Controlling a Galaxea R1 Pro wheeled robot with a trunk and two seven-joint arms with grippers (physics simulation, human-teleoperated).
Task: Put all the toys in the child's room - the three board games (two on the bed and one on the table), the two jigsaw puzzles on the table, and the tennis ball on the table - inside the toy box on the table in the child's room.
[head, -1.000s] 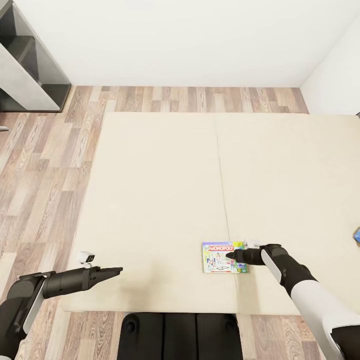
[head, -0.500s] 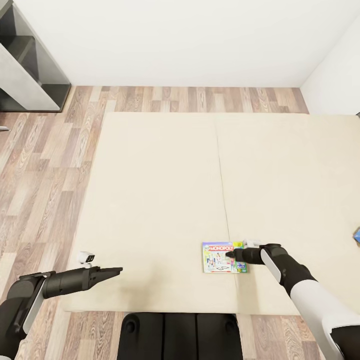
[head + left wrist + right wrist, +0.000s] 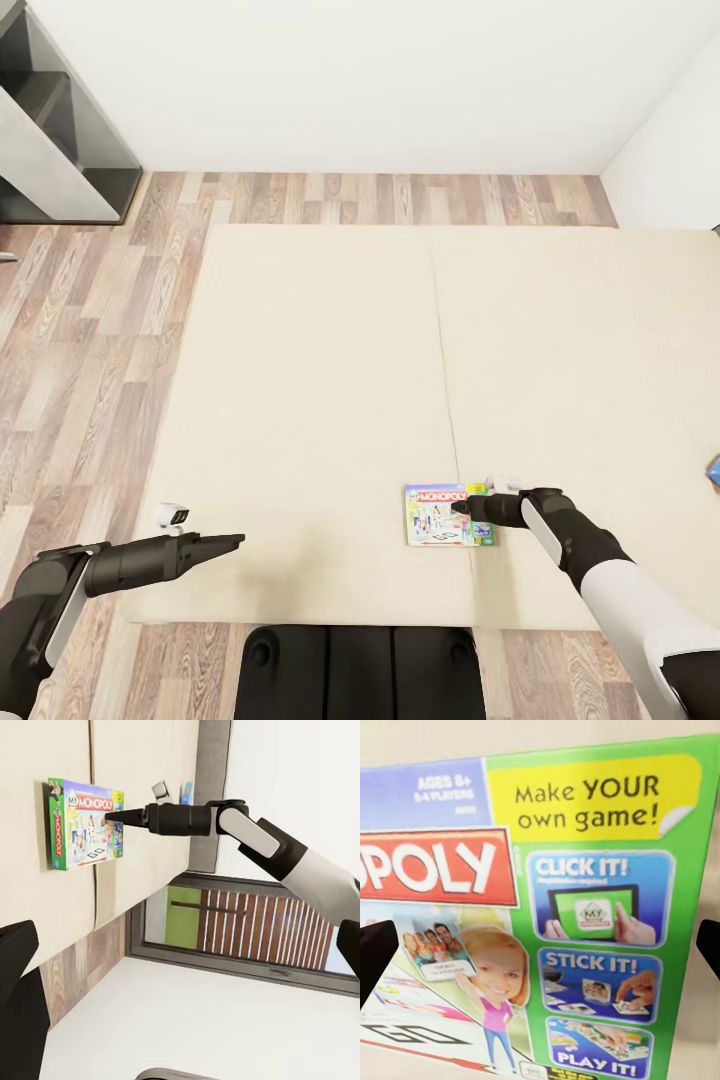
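A Monopoly board game [image 3: 440, 520] lies flat on the cream bed [image 3: 320, 380], near its front edge and across the middle seam. My right gripper [image 3: 458, 509] hovers low over the box's right half. In the right wrist view the printed lid [image 3: 585, 907] is close up, and the right gripper [image 3: 540, 945] stands open with its fingertips [image 3: 375, 952] far apart and nothing between them. The left wrist view shows that box [image 3: 79, 825] with the right gripper [image 3: 112, 815] over it. A blue board game [image 3: 714, 467] peeks in at the bed's right edge. My left gripper [image 3: 235, 541] is open over the bed's front left corner.
Wood-plank floor [image 3: 90, 330] runs along the bed's left and far sides. A grey shelf unit [image 3: 60, 130] stands at the far left against the white wall. My dark base [image 3: 360, 670] sits at the bed's front edge.
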